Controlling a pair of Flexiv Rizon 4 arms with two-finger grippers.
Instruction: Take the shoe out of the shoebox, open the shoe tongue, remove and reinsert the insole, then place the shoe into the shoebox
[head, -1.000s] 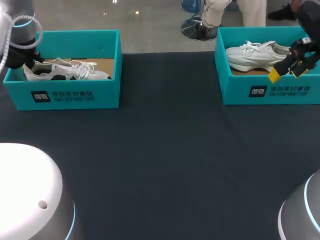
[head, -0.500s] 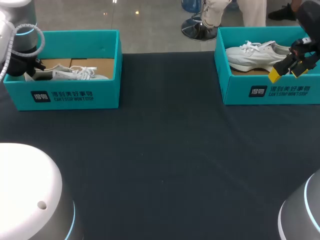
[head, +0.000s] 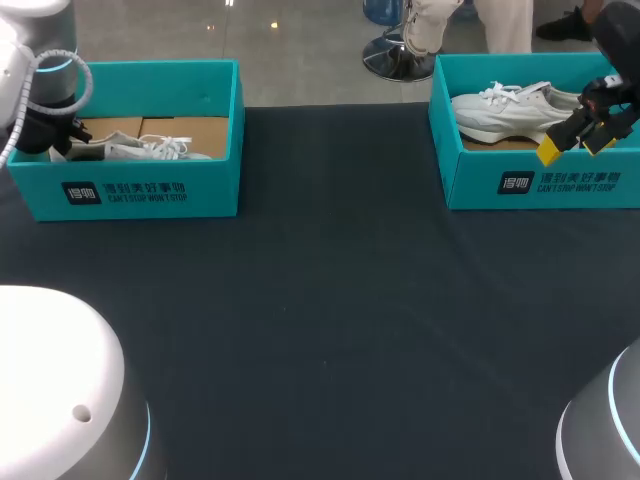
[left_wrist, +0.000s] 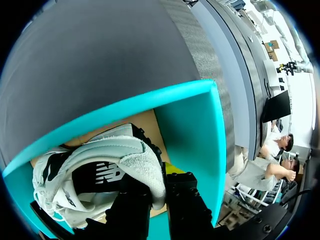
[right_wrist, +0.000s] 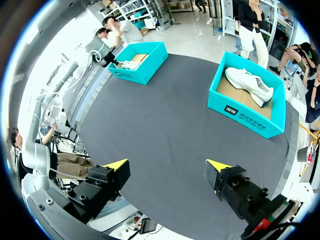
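A white shoe (head: 140, 150) with black accents lies low inside the left teal shoebox (head: 140, 192). My left gripper (head: 66, 140) stands at the box's left end, shut on the shoe's heel collar. In the left wrist view the black fingers pinch the padded heel rim of the shoe (left_wrist: 95, 160) between them at the gripper (left_wrist: 158, 176); a yellow tip shows beside the heel. A second white shoe (head: 510, 110) rests in the right teal shoebox (head: 540, 185). My right gripper (head: 573, 145) hangs open, high above the table by that box; nothing is between its fingers (right_wrist: 116, 165).
The dark table cloth (head: 330, 300) stretches between the two boxes. The right wrist view looks down on both boxes, the left shoebox (right_wrist: 137, 62) and the right shoebox (right_wrist: 247, 100).
My left gripper has lowered the shoe, which now sits deeper in the left box. The right arm has not moved.
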